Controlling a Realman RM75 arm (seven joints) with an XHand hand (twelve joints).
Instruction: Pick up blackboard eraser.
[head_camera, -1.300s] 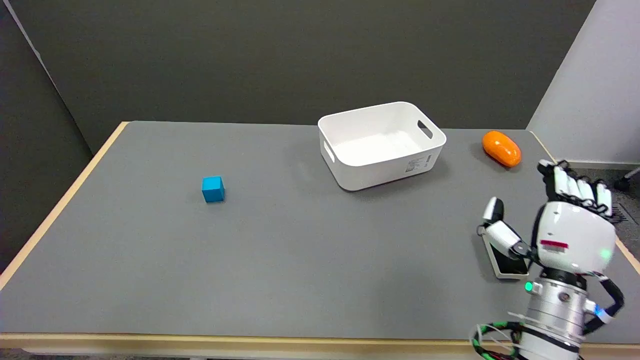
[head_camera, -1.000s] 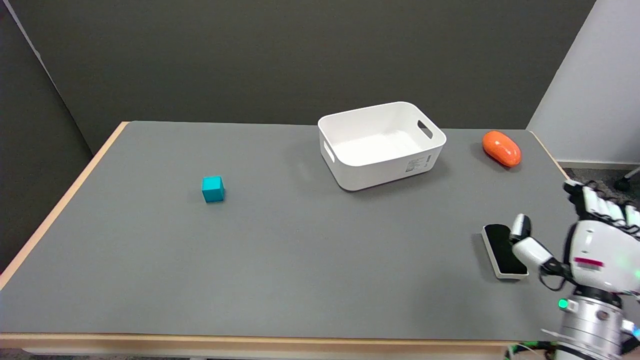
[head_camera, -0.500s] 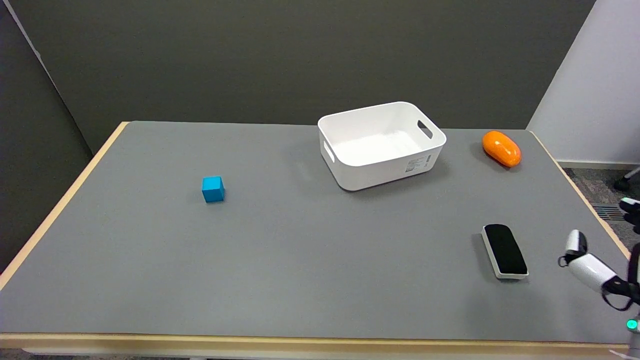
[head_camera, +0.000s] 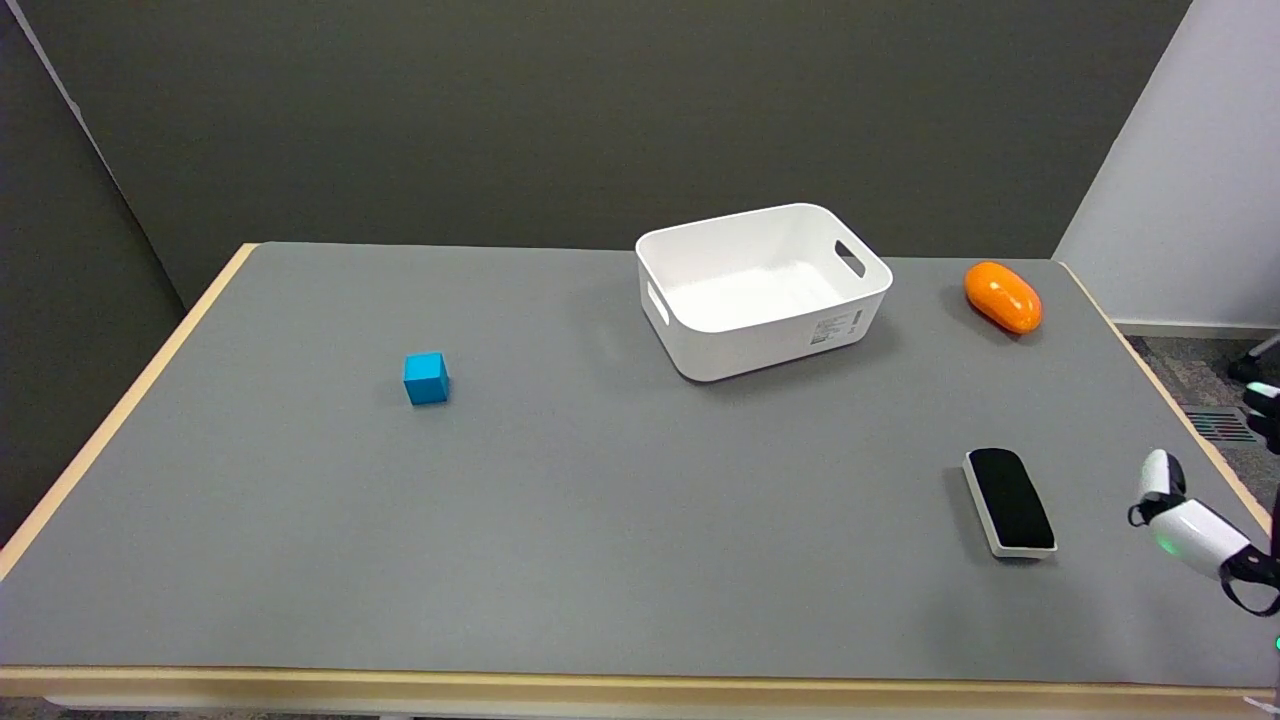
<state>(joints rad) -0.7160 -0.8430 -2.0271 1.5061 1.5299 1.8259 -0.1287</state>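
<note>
Bin (head_camera: 700, 355), orange object (head_camera: 1002, 296), blue cube (head_camera: 426, 378) apart from eraser (head_camera: 1009, 499).

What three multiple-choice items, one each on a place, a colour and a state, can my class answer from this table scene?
1. Where does the black-topped blackboard eraser lie?
A. in the bin
B. on the grey table, near its right edge
C. beside the cube

2. What colour is the small cube?
A. blue
B. red
C. green

3. What does the white plastic bin hold?
A. the eraser
B. the orange oval object
C. nothing visible

Answers: 1 B, it rests flat on the mat; 2 A, plainly blue; 3 C, its white floor shows bare.
</note>
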